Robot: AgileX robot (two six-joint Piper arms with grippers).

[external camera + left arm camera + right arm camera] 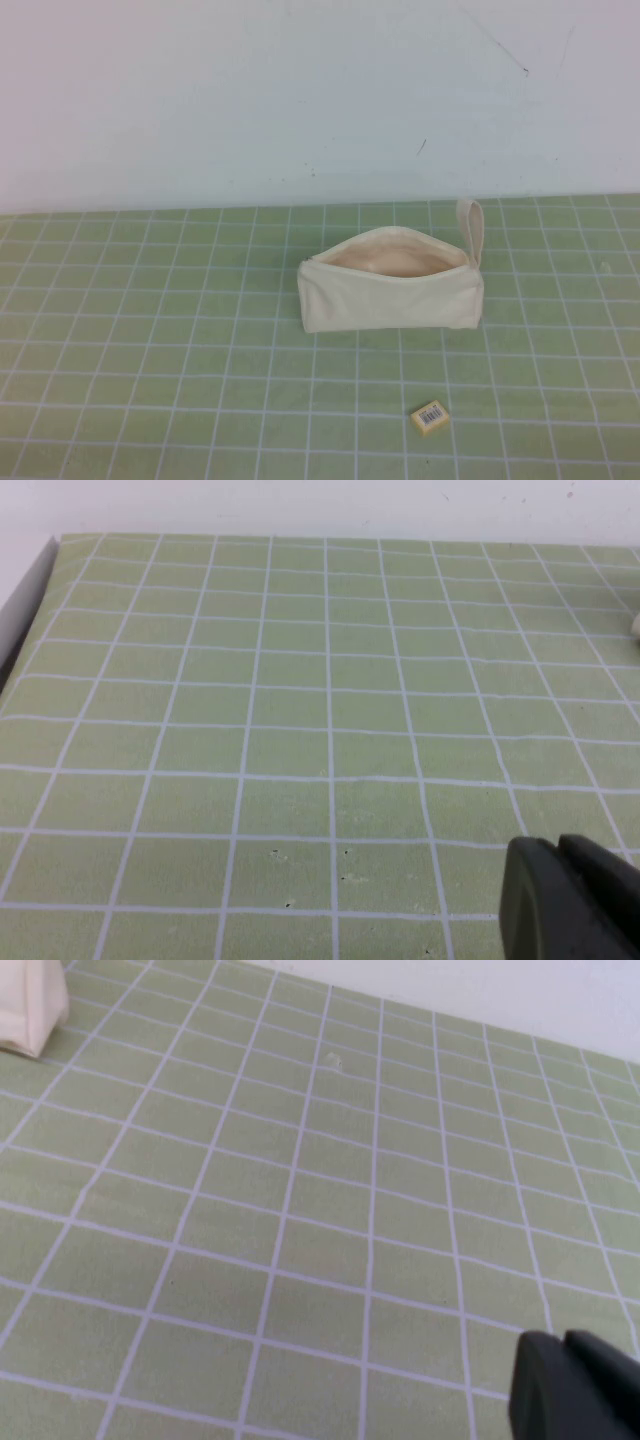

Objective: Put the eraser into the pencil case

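Tiny tan-yellow eraser (430,417) with a white barcode label on top, lying flat on the green gridded mat (150,340), toward the near edge and right of centre in the high view, slightly turned against the grid lines. Well apart from it, farther back and a little to the left: cream-white pencil case (390,295), standing on its long side, mouth open upward and showing peach-beige lining, small loop strap sticking up at its right end. Not touching; bare mat between the two. Behind the mat, plain white wall (300,90) with a few faint marks. No arm in the high view. Left gripper (570,900) showing only as a dark edge in a corner of the left wrist view, above bare mat; fingers open or closed, cannot tell. Right gripper (575,1385) likewise only a dark edge in a corner of the right wrist view, above bare mat, with a corner of the pencil case just visible; finger state, cannot tell. Neither gripper near the eraser.
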